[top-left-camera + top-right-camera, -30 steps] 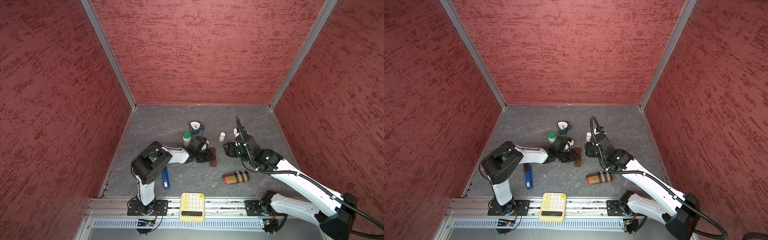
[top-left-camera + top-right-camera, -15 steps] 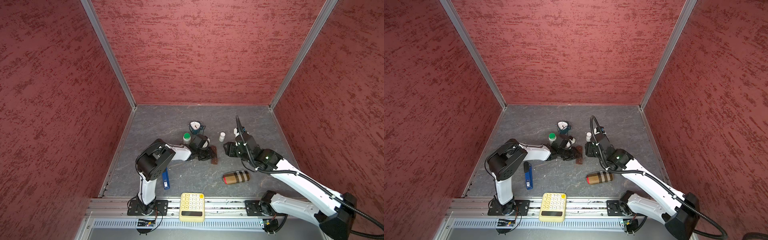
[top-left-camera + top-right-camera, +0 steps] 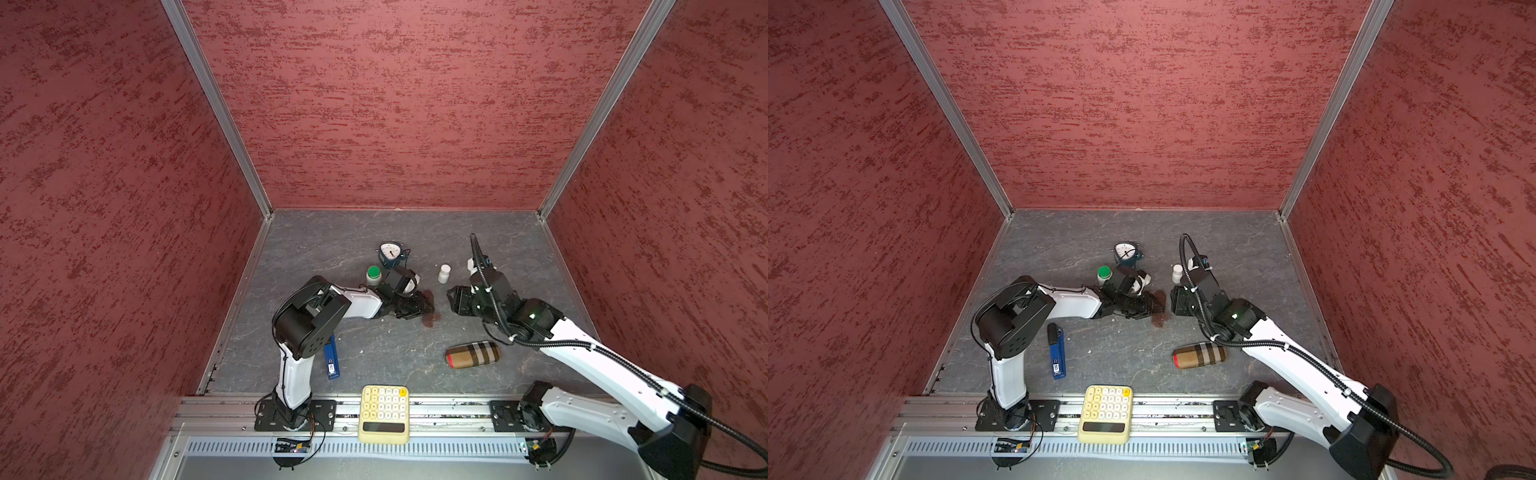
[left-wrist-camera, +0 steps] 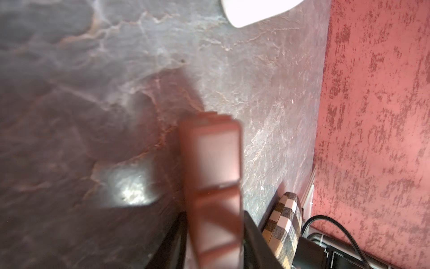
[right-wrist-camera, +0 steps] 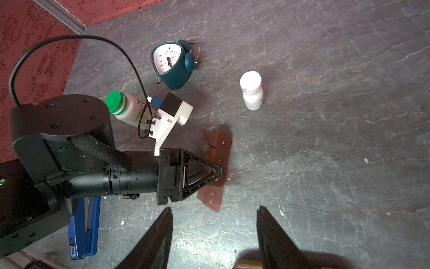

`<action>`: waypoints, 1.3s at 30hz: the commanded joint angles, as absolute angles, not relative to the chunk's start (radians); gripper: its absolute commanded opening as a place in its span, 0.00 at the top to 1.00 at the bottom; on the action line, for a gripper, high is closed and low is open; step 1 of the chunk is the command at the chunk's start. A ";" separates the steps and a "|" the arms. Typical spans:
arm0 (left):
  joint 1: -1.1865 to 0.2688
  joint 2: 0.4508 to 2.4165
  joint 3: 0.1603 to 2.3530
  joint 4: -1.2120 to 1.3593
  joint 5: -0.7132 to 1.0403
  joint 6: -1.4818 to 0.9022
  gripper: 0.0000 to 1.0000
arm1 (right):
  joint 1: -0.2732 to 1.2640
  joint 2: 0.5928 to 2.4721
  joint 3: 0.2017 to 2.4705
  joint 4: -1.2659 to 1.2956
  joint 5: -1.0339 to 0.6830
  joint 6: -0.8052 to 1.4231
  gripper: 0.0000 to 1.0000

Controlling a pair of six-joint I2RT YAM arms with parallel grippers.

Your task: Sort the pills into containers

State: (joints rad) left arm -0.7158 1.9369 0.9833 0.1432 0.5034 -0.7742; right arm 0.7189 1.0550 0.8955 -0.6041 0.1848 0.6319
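The containers (image 5: 220,139) are a dark-brown strip of small square lidded compartments on the grey floor, seen in both top views (image 3: 430,320) (image 3: 1158,321). My left gripper (image 3: 428,307) (image 3: 1156,307) reaches over its middle. In the left wrist view the blurred strip (image 4: 216,151) runs between the jaws, which stand open, close beside its long edges. My right gripper (image 5: 215,208) (image 3: 453,297) hangs open and empty just to the right of the strip, near its end. I make out no pills, only tiny white specks (image 5: 366,160).
A green-capped bottle (image 3: 373,274) and a teal alarm clock (image 3: 390,253) stand behind the left gripper. A white bottle (image 3: 444,273) stands behind the right gripper. A plaid oblong case (image 3: 472,354), a blue stapler (image 3: 331,361) and a yellow calculator (image 3: 384,413) sit nearer the front.
The left arm's elbow has swung a little to the right and back. Its jaws have spread apart around the strip. The right arm has hardly moved.
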 commanded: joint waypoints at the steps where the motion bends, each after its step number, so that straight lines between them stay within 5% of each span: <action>1: -0.701 1.935 0.972 0.084 0.479 -0.752 0.52 | 0.711 1.062 0.902 -0.608 0.180 0.635 0.41; 22: -0.693 1.779 0.947 -0.041 0.384 -0.694 0.29 | 0.710 1.061 0.906 -0.615 0.177 0.640 0.41; 39: -0.715 1.494 0.937 -0.273 0.262 -0.582 0.33 | 0.705 1.097 0.916 -0.641 0.154 0.683 0.41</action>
State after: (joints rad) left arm -0.7109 1.5318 0.9470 -0.2195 0.2886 -0.6155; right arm 0.7136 1.0939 0.8955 -0.6277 0.1715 0.6655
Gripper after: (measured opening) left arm 0.664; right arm 0.587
